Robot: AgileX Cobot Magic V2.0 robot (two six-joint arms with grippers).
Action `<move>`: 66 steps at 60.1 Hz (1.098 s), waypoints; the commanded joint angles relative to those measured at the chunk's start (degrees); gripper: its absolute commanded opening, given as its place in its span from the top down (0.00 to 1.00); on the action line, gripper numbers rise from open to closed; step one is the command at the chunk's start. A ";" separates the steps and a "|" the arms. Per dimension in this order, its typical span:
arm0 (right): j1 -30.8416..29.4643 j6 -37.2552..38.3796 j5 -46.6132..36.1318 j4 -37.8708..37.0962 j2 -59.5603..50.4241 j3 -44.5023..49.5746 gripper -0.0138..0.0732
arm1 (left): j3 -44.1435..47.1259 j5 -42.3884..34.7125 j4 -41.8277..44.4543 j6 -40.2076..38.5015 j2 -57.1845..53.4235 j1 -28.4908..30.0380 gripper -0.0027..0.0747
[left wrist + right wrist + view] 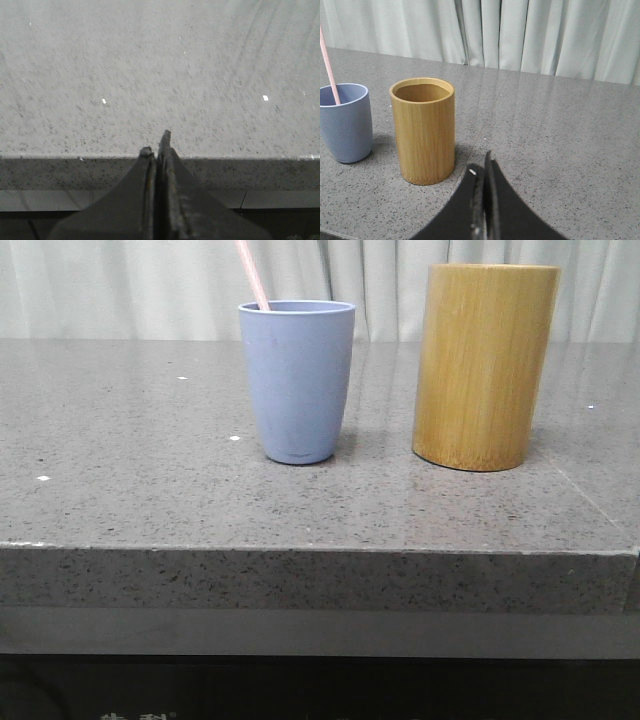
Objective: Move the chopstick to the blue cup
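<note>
The blue cup (297, 380) stands upright on the grey stone table, left of the tan bamboo cylinder (483, 365). A pale pink chopstick (252, 274) leans out of the cup at its left rim, running up out of the frame. The right wrist view shows the cup (345, 122) with the chopstick (328, 66) in it, and the bamboo cylinder (423, 131), whose visible inside looks empty. My right gripper (482, 170) is shut and empty, near the cylinder's base. My left gripper (156, 147) is shut and empty, at the table's front edge. Neither gripper shows in the front view.
The stone table's front edge (320, 552) runs across the front view, with a dark drop below it. A pale curtain (120, 285) hangs behind the table. Small white specks (234, 438) dot the surface left of the cup.
</note>
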 commanded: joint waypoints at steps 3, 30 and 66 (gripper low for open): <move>-0.14 -0.64 -4.39 0.84 0.58 -1.52 0.93 | 0.58 -5.10 -0.58 -0.47 -1.52 0.25 0.99; -0.14 -0.64 -4.39 0.84 0.58 -1.52 0.93 | 0.58 -5.49 -0.58 -0.47 -1.52 0.25 0.99; -0.14 -0.64 -4.39 0.84 0.58 -1.52 0.93 | 0.58 -5.49 -0.58 -0.47 -1.41 0.25 0.99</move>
